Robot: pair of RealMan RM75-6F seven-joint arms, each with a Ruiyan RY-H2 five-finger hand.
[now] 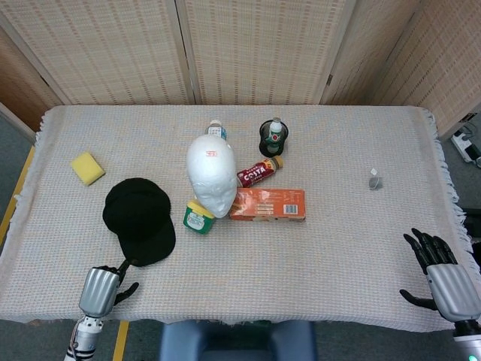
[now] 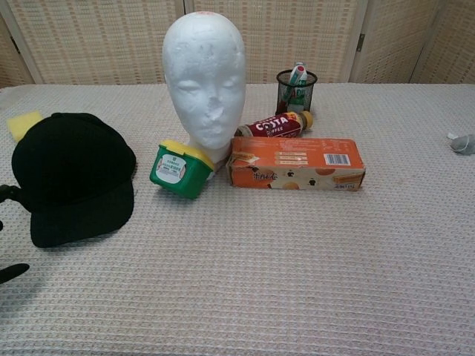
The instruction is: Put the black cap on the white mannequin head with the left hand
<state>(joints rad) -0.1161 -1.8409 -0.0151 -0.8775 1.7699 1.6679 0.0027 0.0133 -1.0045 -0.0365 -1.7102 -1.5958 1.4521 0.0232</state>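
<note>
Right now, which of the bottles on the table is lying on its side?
The Costa coffee bottle, with its dark red label, lies on its side between the white mannequin head and the mesh pen cup. The white-capped bottle behind the head stands upright.

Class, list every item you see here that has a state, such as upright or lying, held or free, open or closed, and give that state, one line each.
black cap: flat on table, unheld
white mannequin head: upright, bare
left hand: near cap brim, holds nothing
right hand: fingers spread, empty
coffee bottle: lying
orange box: lying, closed
green tub: tipped over
</note>
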